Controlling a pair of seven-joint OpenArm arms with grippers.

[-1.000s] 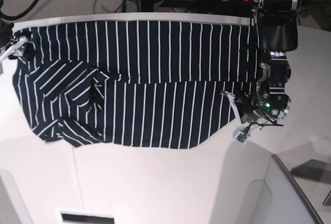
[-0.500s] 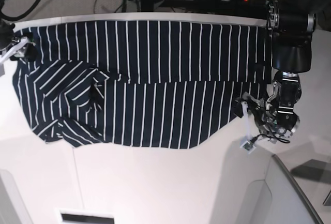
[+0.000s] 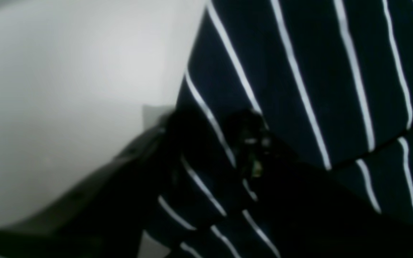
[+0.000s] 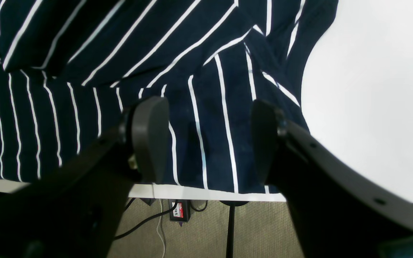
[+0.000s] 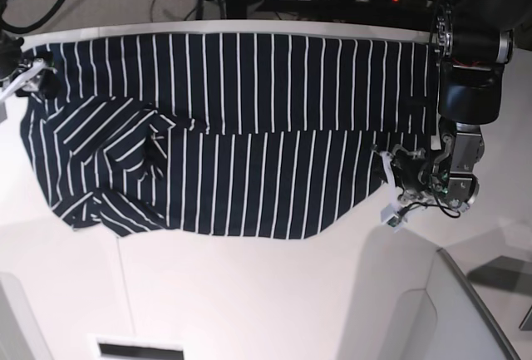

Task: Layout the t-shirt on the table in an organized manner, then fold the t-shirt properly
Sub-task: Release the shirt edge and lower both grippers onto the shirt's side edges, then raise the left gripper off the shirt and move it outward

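The t-shirt (image 5: 224, 127) lies spread across the frame's upper half on the table (image 5: 249, 293). The left gripper (image 3: 210, 150) straddles its hem, grip unclear; the right gripper (image 4: 206, 139) hovers agape, empty. A shallow pinch could slip.

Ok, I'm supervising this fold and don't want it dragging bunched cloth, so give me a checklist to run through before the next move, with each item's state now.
1. T-shirt lying on the table: ok, though its far edge reaches the table's far rim.
2. Body spread flat: ok across the middle.
3. Sleeve end smoothed: not ok, the cloth near the right gripper's side is bunched and creased.
4. Left gripper at the hem edge: ok, striped cloth lies between its fingers in the wrist view.
5. Left gripper's hold on cloth: cannot tell, that view is dark and blurred.
6. Right gripper free: ok, jaws open above the cloth, nothing pinched.
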